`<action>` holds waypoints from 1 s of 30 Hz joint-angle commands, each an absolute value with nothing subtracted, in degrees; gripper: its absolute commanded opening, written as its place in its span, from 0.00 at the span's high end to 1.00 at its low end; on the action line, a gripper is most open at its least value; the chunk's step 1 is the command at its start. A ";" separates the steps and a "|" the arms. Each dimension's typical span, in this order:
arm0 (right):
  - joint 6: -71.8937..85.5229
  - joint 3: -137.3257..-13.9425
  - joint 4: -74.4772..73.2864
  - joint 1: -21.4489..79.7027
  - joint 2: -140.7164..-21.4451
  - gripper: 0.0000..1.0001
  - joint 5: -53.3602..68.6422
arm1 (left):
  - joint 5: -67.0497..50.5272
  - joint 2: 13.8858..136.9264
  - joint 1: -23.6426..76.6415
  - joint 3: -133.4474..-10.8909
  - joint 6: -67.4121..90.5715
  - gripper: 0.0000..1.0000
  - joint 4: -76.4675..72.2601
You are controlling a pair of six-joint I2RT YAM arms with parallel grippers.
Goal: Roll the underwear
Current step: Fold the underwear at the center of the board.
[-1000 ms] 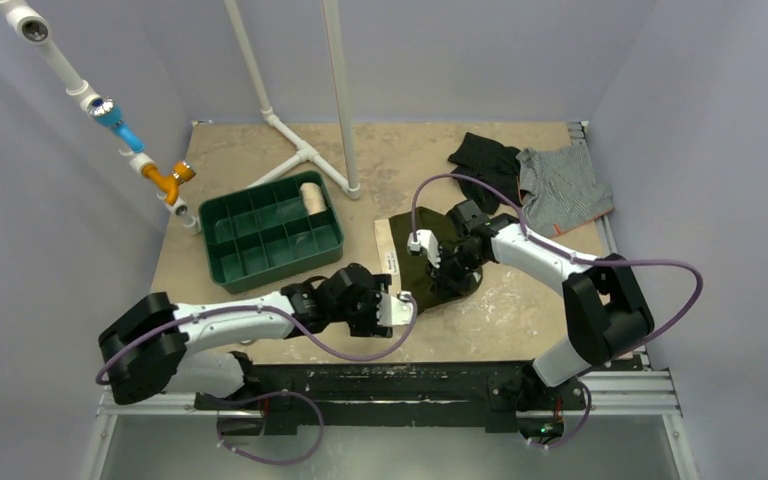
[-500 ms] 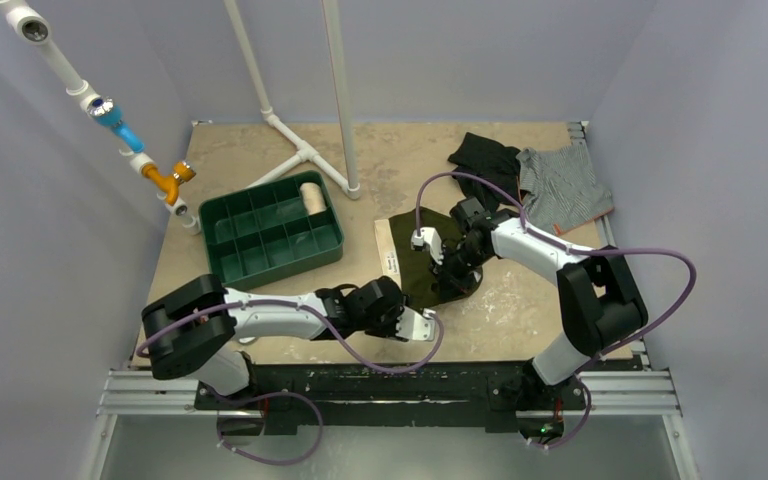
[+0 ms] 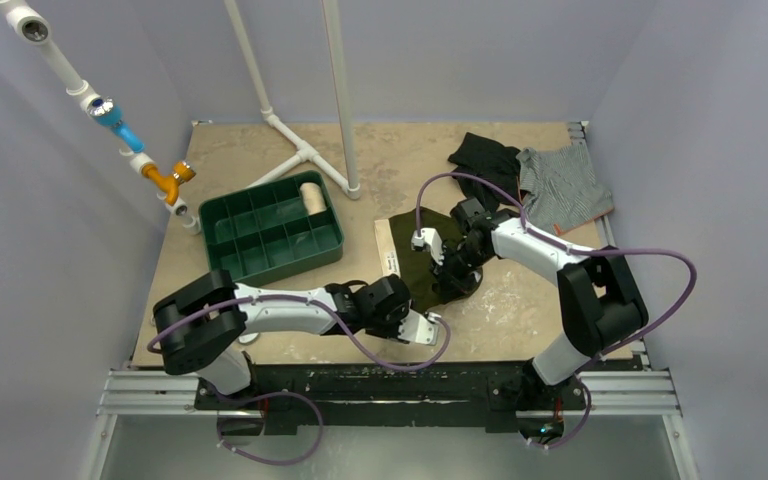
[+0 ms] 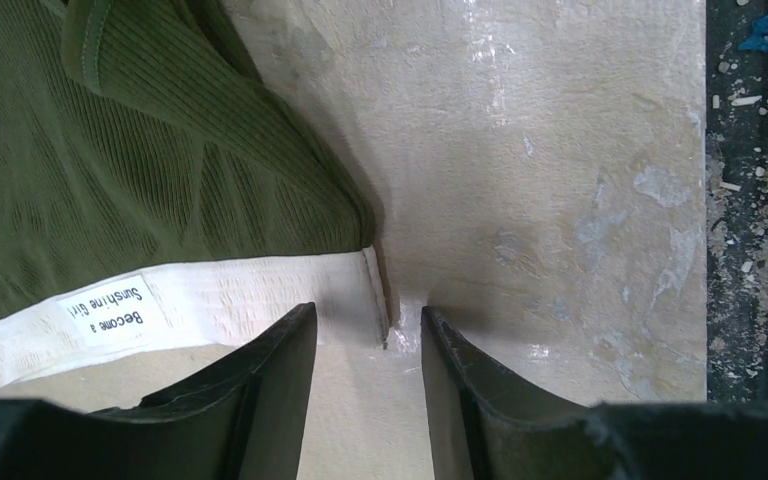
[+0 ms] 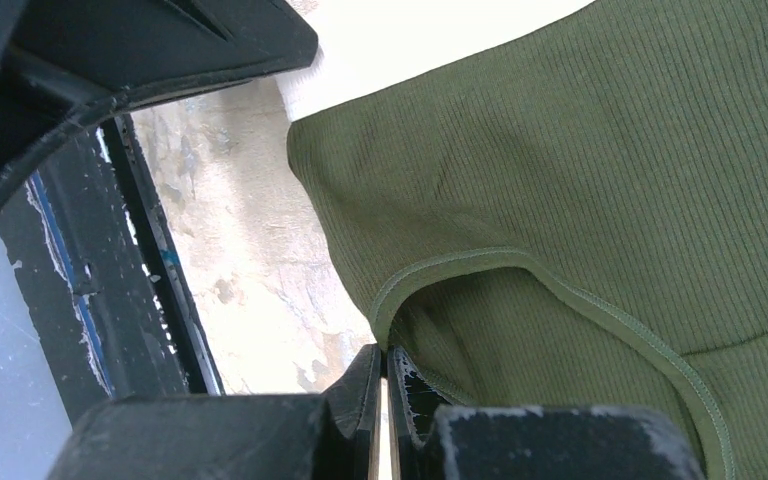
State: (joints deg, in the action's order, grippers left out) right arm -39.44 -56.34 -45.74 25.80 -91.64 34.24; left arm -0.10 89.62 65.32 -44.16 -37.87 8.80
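Two of the three views cut the underwear (image 3: 412, 282) off. The left wrist view keeps only one corner of it, running out at the upper left of the frame. The right wrist view fills its right half with olive rib and loses the rest past the edges. Only the top view shows it whole, at the middle of the desk (image 3: 250, 160). There the right arm (image 3: 535, 250) lies over its right part, so that side's outline cannot be made out. The right fingers are hidden under their own wrist in that view. A black shape at the upper left of the right wrist view is most likely part of the left gripper.

In the left wrist view the left fingers (image 4: 270, 385) rise from the bottom edge and stand parted, with bare desk between them. The cream waistband (image 4: 210, 310) lies flat across the lower left, with a printed label (image 4: 105, 310) on it. The waistband's end sits right at the mouth of the gap. One finger overlaps the band's lower edge in the picture; whether it touches cannot be told.

In the right wrist view the right fingers (image 5: 355, 390), at bottom centre, are pressed together. The underwear's hem (image 5: 480, 255) curves down into their tips, and the cloth is bunched there as if pinched.
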 commanded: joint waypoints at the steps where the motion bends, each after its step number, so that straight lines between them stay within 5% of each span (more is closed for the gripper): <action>1: -39.73 -57.50 -46.40 25.41 -89.66 1.00 35.31 | -2.00 91.93 65.31 -46.70 -39.54 0.60 11.35; 13: -40.76 -57.13 -47.68 25.18 -88.61 1.00 35.24 | -0.75 93.08 64.58 -46.42 -38.57 1.00 11.18; 30: -52.79 -59.63 -66.13 25.19 -87.03 1.00 33.19 | -9.34 87.62 66.17 -56.76 -27.56 1.00 28.25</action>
State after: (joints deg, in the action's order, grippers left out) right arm -48.82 -56.75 -58.59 25.43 -90.50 34.02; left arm -5.30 90.48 65.69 -52.53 -32.12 21.15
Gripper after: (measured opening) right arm 0.007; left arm 0.016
